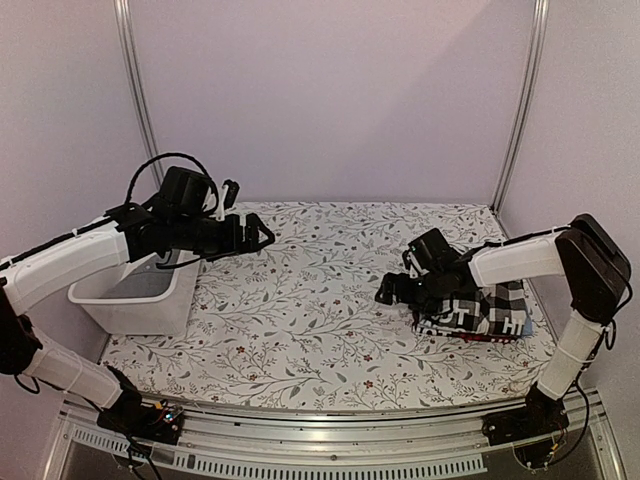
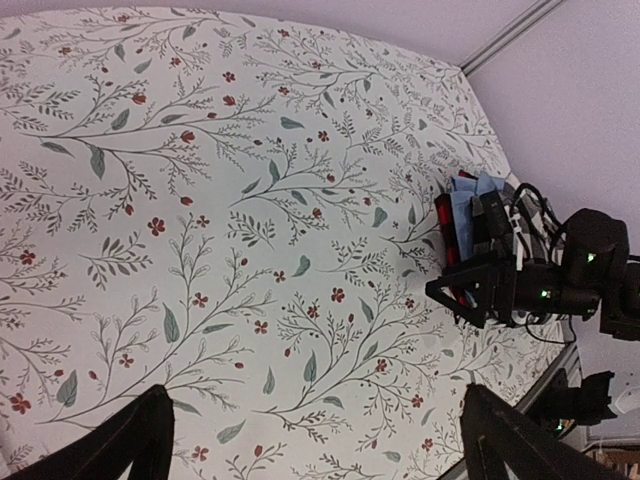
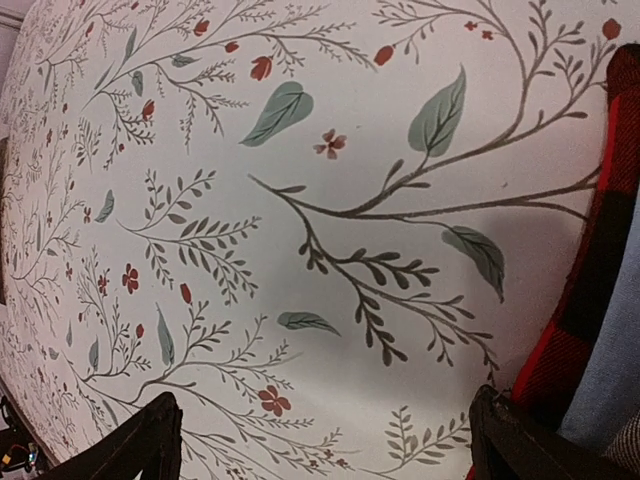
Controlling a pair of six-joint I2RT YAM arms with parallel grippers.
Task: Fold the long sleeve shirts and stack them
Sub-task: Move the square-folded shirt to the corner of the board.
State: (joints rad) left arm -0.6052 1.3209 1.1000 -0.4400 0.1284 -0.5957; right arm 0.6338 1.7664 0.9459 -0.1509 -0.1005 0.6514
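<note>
right gripper (image 3: pixel 325 395) fingers apart, empty, just beside shirts (image 1: pixel 485 310) | left gripper (image 2: pixel 315 390) apart, empty, near tub (image 1: pixel 130 300) | shirts stacked at table (image 1: pixel 300 300) right, checked on top | risk: right gripper could snag shirts' edge, pulling folds loose

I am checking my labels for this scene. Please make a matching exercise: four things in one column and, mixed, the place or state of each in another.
1. white tub
2. checked shirt
3. red-and-black shirt
4. left gripper

a. top of the stack
b. open, empty
c. left side of the table
d. bottom of the stack

Pairs: 1-c, 2-a, 3-d, 4-b
</note>
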